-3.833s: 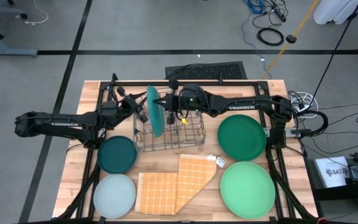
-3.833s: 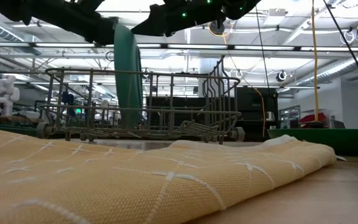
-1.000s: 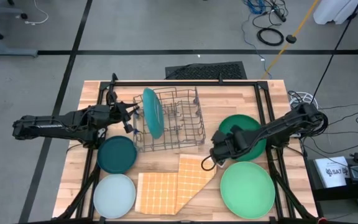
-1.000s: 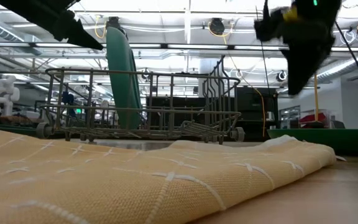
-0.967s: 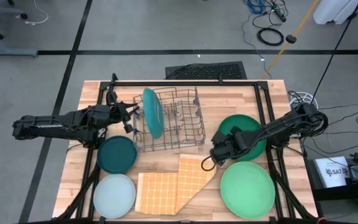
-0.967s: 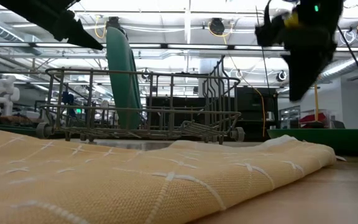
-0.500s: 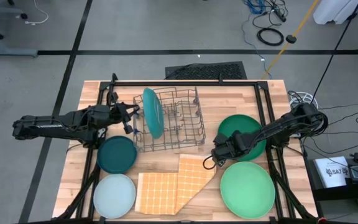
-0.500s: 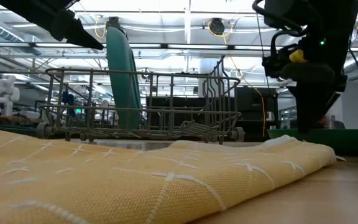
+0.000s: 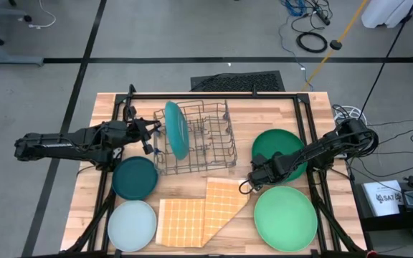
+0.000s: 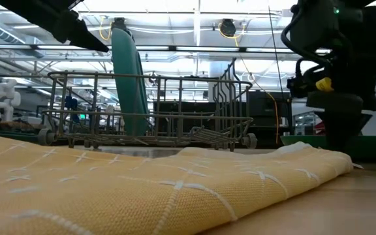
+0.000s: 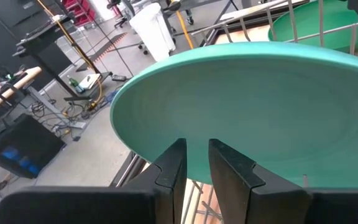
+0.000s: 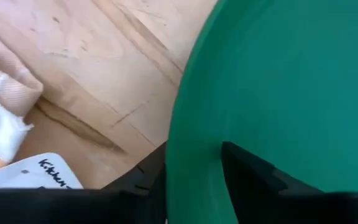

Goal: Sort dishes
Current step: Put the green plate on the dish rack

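The right tool (image 9: 252,177) straddles the rim of the deep green plate (image 9: 282,152) near the tabletop's right edge, one finger under and one over; its grip is hidden. The left tool (image 11: 195,163), fingers narrowly parted, holds nothing beside the teal-blue plate (image 9: 176,130) upright in the rack (image 9: 206,143). A cloth (image 10: 142,189) blocks much of the low view.

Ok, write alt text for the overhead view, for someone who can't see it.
A teal-blue plate stands on edge in a wire rack mid-table, the left gripper beside it. The right gripper reaches the near edge of a deep green plate. Three more plates and an orange checked cloth lie flat in front.
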